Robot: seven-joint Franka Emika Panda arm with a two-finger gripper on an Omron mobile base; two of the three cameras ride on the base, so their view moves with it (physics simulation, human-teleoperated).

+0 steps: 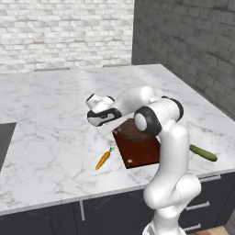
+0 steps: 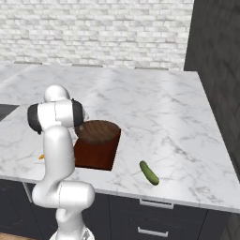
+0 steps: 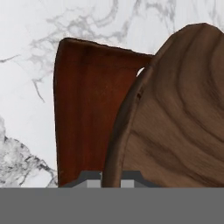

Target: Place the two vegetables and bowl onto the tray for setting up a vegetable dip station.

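Marble counter (image 1: 55, 119): bowl (image 3: 175, 122) rim pinched between fingers (image 3: 89, 178), over tray (image 3: 83, 109).

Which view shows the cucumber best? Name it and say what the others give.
The right base view: the cucumber lies whole and unobstructed on the counter, right of the tray. The left base view shows nearly all of it past the arm. The hand view looks at bowl and tray.

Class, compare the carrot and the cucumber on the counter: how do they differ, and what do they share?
The carrot is orange with a green top; the cucumber is dark green all over. The carrot lies left of the tray, the cucumber to its right, nearer the counter's front edge. Both are slim, lie flat on the marble, and are not yet on the tray.
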